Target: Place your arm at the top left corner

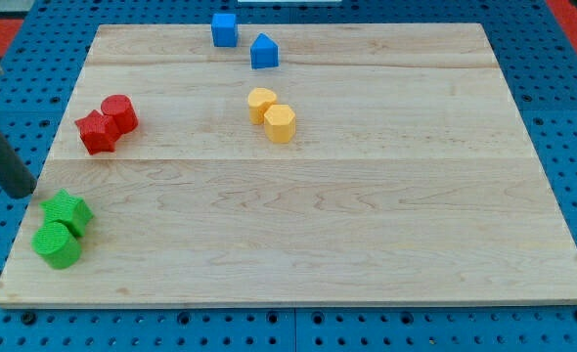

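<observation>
My tip (22, 193) is sitting just off the surface's (367, 254) left edge, w/ the green star block (67, 210) close at its lower right. No hand here, just a bare rod, nothing held. Target top left corner (99, 29) is lying up and slightly right of my tip; red blocks (108, 123) are sitting right of that line.

obstacles: red blocks (107, 123), left edge | free: top-left corner of board (122, 49)

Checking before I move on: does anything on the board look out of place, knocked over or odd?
Nothing stands out. The blocks sit in four tidy pairs on the wooden board: blue and, red, yellow, green. My tip is just off the board's left edge, above-left of the green pair, touching nothing.
</observation>
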Tool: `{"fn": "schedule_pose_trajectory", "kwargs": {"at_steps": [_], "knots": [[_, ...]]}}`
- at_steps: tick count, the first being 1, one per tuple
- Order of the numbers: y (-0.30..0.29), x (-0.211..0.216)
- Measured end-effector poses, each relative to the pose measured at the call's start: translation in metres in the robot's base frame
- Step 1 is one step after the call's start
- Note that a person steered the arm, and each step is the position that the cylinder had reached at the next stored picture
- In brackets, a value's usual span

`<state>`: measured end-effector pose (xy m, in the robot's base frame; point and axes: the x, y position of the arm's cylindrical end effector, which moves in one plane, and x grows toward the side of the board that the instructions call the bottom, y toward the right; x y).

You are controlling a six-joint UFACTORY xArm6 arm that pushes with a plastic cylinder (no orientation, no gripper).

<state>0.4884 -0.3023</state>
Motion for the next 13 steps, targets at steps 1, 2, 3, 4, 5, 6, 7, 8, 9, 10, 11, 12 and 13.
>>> {"fn": "schedule_pose_trajectory", "kwargs": {"at_steps": [1,2,3,4,5,6,7,8,9,10,11,12,13], "knots": [[-0.001,-0.029],[-0.003,-0.05],[-0.002,-0.052],[-0.002,-0.096],[-0.002,-0.103],[-0.003,-0.103],[-0.003,-0.103],[-0.002,-0.131],[0.0,-0.171],[0.0,-0.181],[0.0,-0.196],[-0.003,-0.213],[-0.002,-0.261]]}}
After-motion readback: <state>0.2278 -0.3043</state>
